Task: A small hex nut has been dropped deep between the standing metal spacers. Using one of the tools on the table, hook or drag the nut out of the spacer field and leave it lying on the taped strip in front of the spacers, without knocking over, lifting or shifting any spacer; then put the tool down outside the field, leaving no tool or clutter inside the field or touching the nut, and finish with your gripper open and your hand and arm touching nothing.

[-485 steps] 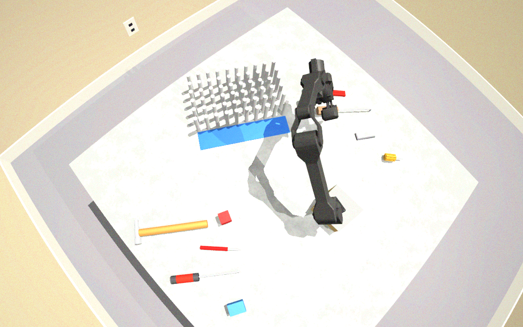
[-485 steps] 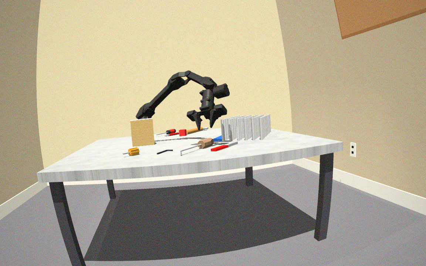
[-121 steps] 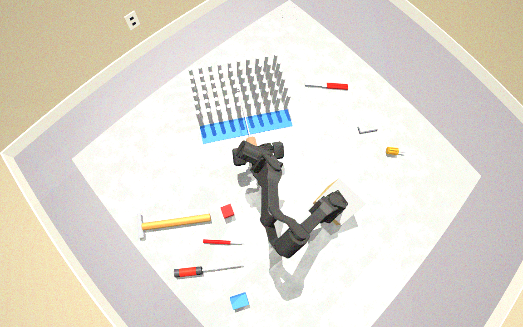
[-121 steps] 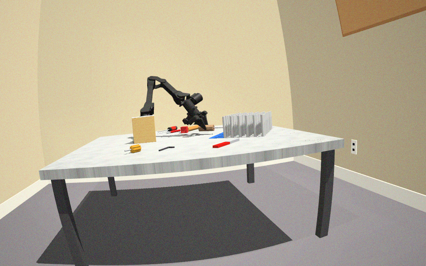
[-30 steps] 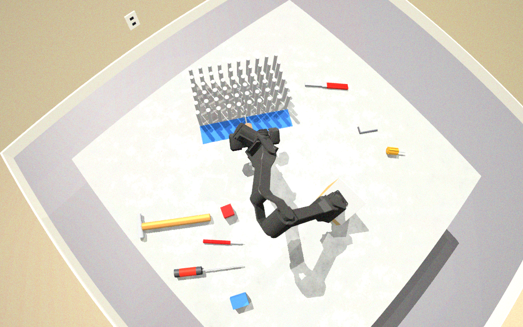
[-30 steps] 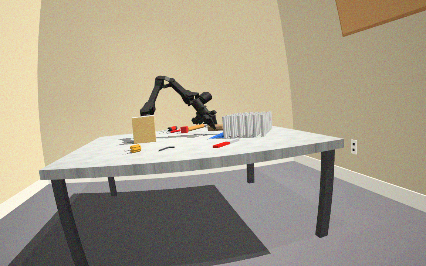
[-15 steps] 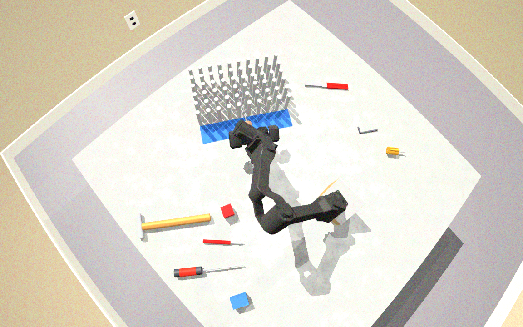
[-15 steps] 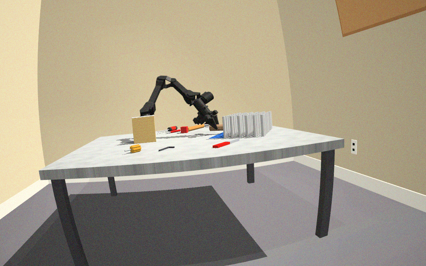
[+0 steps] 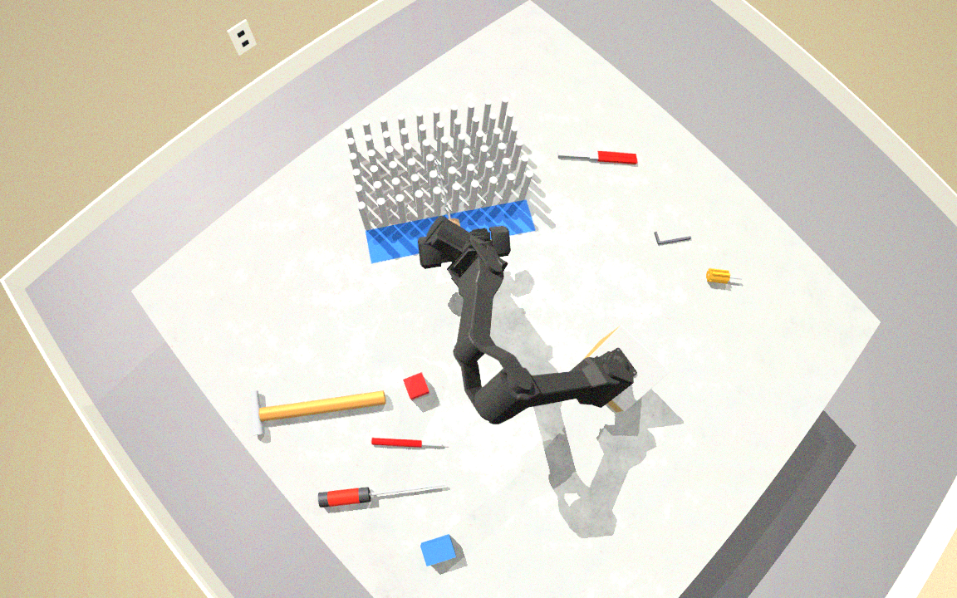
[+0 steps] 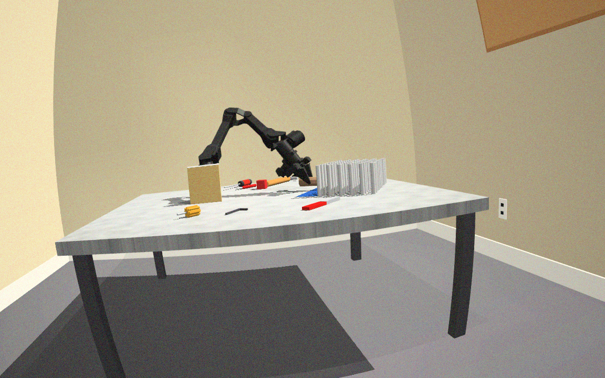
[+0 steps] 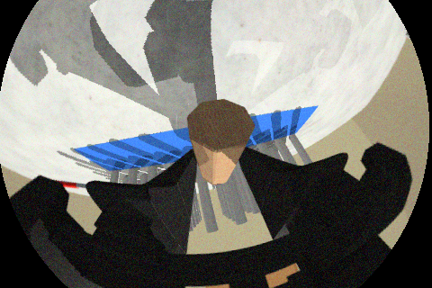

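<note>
My gripper is shut on the wooden handle of a tool, just in front of the standing metal spacers. In the top view the hand hides most of the handle. A thin metal shaft runs from the handle in among the spacers; its far end is hard to make out. The blue taped strip lies along the front of the field, partly under my hand and the handle. The spacers in view stand upright. I cannot make out the hex nut.
A hammer, red block, slim red tool, large screwdriver and blue block lie left of the arm. A red-handled tool, hex key and yellow screwdriver lie right. A panel stands near the base.
</note>
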{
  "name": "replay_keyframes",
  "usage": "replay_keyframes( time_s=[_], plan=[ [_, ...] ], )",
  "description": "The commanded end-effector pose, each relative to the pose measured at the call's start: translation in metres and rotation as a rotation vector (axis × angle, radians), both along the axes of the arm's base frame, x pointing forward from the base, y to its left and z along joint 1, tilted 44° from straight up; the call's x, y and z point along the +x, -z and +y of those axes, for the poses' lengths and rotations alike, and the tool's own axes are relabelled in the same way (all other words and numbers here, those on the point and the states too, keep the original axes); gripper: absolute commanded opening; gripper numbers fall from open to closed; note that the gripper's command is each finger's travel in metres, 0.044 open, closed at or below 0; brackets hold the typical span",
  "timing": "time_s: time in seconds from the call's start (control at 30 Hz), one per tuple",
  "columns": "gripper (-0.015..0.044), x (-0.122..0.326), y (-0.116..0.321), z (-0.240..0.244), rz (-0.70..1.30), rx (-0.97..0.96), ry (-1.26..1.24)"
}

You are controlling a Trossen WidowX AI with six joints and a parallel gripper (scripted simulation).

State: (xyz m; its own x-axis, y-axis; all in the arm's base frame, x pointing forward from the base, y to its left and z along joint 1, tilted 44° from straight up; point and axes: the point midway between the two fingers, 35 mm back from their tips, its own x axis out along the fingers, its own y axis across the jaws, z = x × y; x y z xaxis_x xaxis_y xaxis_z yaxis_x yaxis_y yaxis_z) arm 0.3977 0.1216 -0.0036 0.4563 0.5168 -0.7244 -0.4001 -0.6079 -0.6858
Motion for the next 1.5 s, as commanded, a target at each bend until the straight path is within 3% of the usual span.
replay_keyframes(
  time_s=[0.0, 1.47],
  plan=[
    [0.0000, 0.001, 0.003, 0.002, -0.002, -0.003, 0.002],
    [0.0000, -0.014, 0.010, 0.014, 0.003, -0.004, 0.003]
  ],
)
